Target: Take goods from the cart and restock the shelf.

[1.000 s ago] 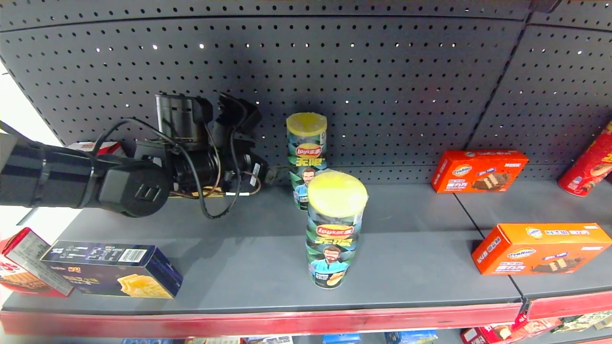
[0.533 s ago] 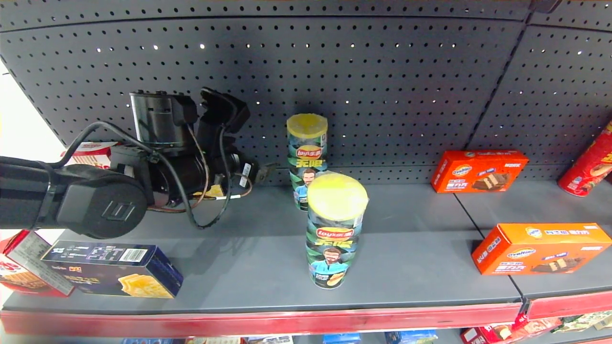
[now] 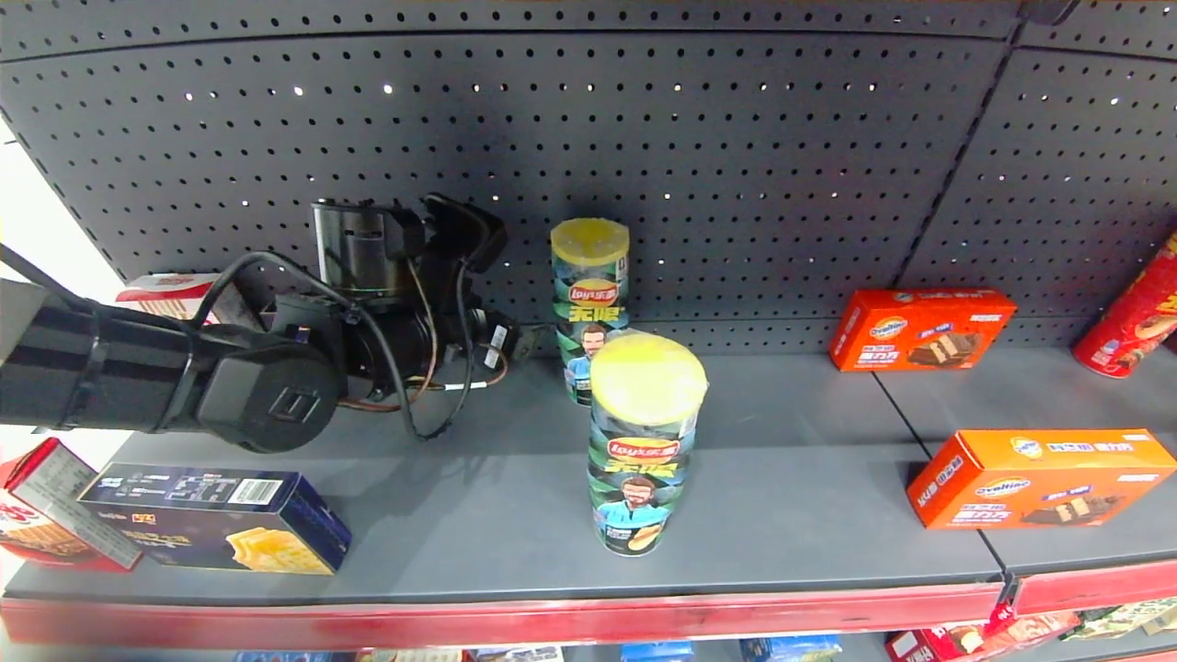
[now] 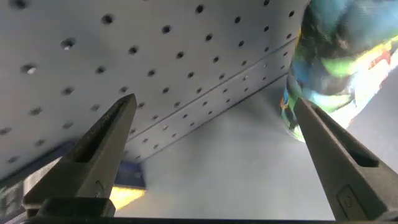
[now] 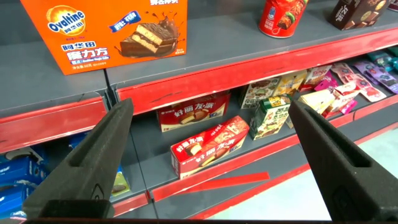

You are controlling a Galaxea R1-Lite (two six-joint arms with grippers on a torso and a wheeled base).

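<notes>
Left wrist view: left fingers (image 4: 93, 162) apart near chip can (image 4: 339, 56); right fingers (image 5: 87, 162) apart.

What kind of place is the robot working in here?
Most likely a supermarket or convenience store aisle: a pegboard-backed shelf with a red front edge holds chip canisters and orange snack boxes, with more packaged snacks below.

Logos mark the chip cans (image 3: 644, 441) and orange boxes (image 3: 1039, 478).
</notes>
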